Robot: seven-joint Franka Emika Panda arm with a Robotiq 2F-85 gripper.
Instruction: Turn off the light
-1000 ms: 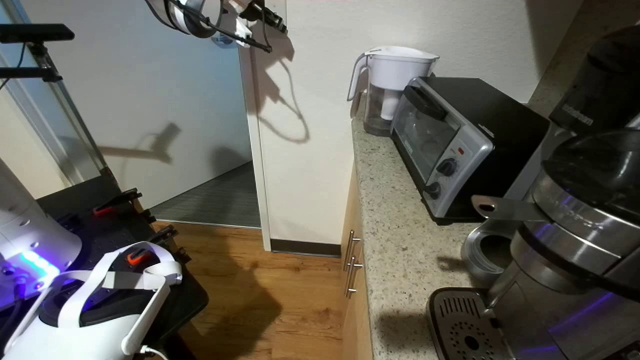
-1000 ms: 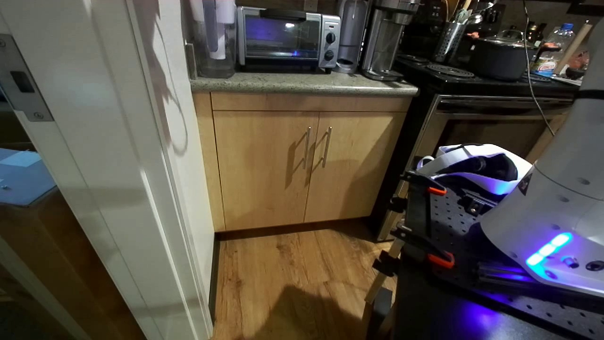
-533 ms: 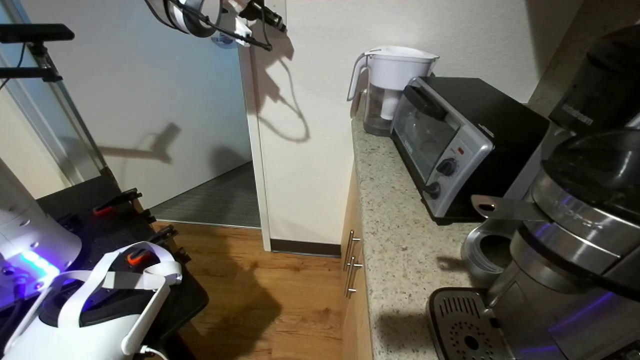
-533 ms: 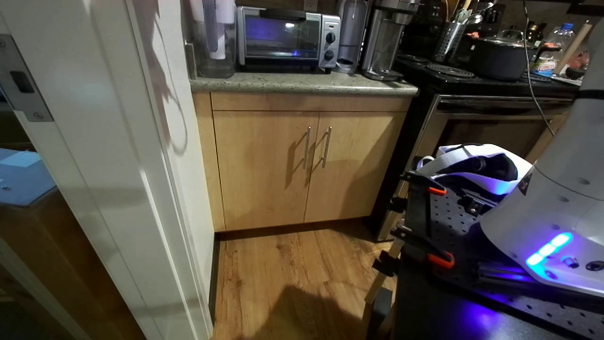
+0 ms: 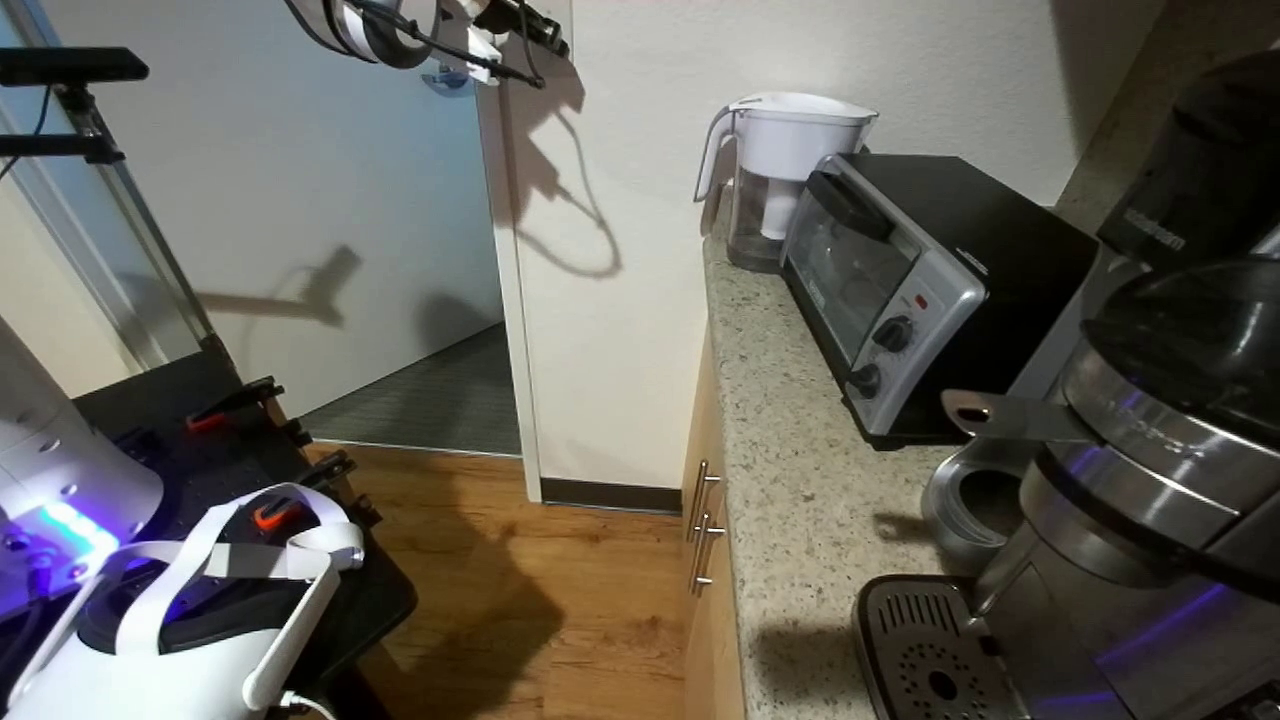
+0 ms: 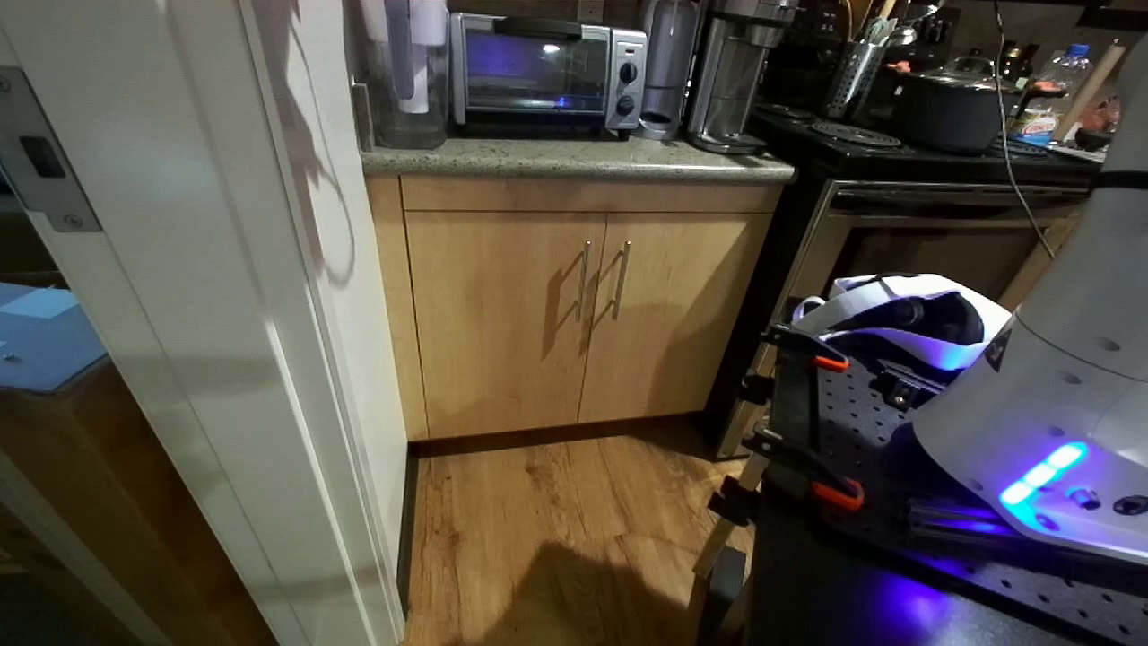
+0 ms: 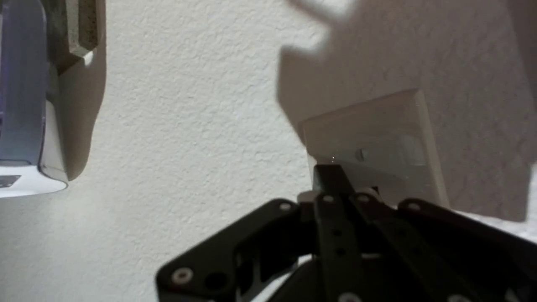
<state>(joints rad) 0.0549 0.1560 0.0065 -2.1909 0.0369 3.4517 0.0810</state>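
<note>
Textured wall (image 7: 188, 105) fills most of the wrist view, which alone shows the switch plate (image 7: 377, 138) plainly: it lies at a slant in that picture, shaded, and whether it is set on or off I cannot make out. A pot (image 6: 951, 112) on the stove (image 6: 897, 202) shows in an exterior view; a door (image 5: 380, 190), ajar, shows in an exterior view as well.

The arm (image 5: 405, 35) hangs at the top edge in front of that door, its end pointing toward the wall. The tool (image 7: 335, 180) has its fingers together, tips over the plate's lower left part in the wrist view; whether they touch it cannot be told.

That same tool hides some of the plate's lower edge. On the counter (image 5: 790, 480) a pitcher (image 5: 800, 140), a toaster oven (image 5: 920, 290) and a coffee maker (image 5: 1120, 600) are ranged away from the wall. In both exterior views a headset (image 5: 175, 675) lies beside the arm's base (image 6: 1031, 404).
</note>
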